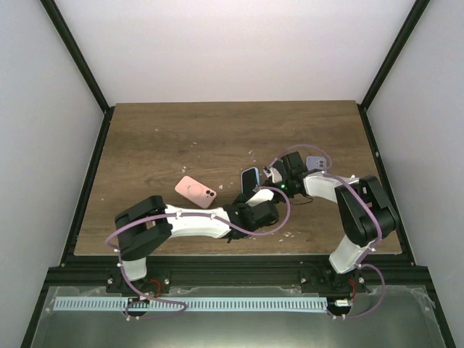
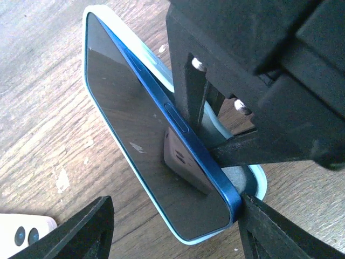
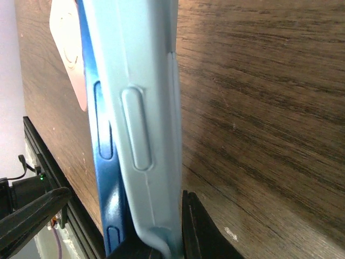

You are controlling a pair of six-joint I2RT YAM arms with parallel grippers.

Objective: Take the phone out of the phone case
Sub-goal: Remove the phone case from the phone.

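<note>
A blue phone [image 2: 140, 140] with a dark screen is held tilted, screen up, partly levered out of a light blue phone case [image 2: 156, 56]. One long side of the phone is free of the case and the far side still sits in it. My right gripper [image 3: 161, 245] is shut on the case's rim, and its black body [image 2: 259, 81] looms behind the phone. My left gripper [image 2: 175, 208] is open around the phone's lower end. One fingertip [image 2: 269, 226] touches the blue corner while the other stands apart. From above, the phone [image 1: 250, 177] is between the two grippers.
A pink phone [image 1: 196, 191] lies flat camera-side up, left of the grippers, and its corner [image 2: 21, 234] is near my left finger. A small lilac-grey device [image 1: 316, 162] lies beyond the right arm. Pale crumbs dot the wooden table [image 1: 159, 138].
</note>
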